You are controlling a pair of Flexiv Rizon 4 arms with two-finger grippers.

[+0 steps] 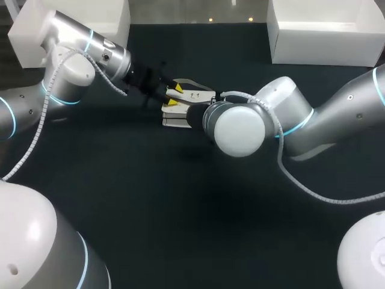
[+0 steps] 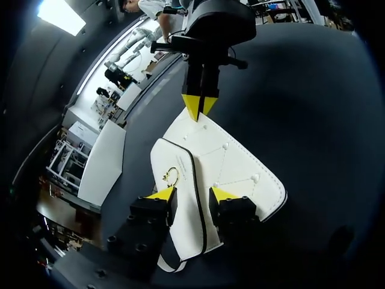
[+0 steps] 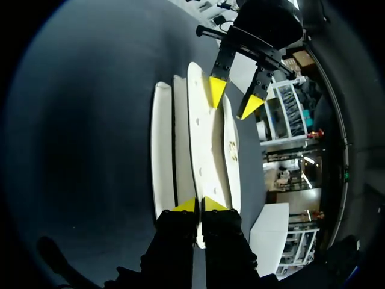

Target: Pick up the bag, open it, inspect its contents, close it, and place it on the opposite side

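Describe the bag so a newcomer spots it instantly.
On the dark table, look near the middle where the left hand and right hand meet. The bag lies between them: flat, white, black-trimmed, with a gold ring, unlike the black, yellow-tipped hands.

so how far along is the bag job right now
Early. Done: the reach to the white bag, mid-table. In hand: the right fingers pinch one thin edge of it, and the left fingers stand open astride it by the gold ring clasp. Still to do: opening it, inspecting, closing, placing it on the opposite side; no interior shows yet.
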